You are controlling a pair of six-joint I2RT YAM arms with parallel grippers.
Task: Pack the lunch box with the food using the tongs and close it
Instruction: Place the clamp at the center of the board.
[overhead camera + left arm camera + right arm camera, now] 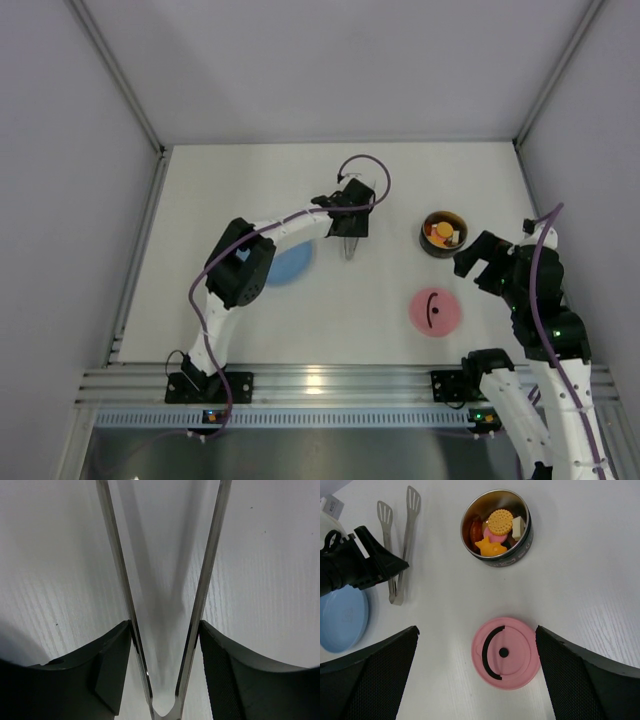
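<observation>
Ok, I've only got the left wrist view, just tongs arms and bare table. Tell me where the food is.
Observer: All the food I can see sits inside the lunch box, to the right of the tongs.
Operator: Give me the lid.
Observer: The pink lid lies flat on the table, off the lunch box, on its near side.
Operator: Now the right end effector.
Observer: The right end effector hovers open to the right of the lid, holding nothing.
Operator: Check the plate too.
Observer: The light-blue plate shows no food, though part of it is hidden.
</observation>
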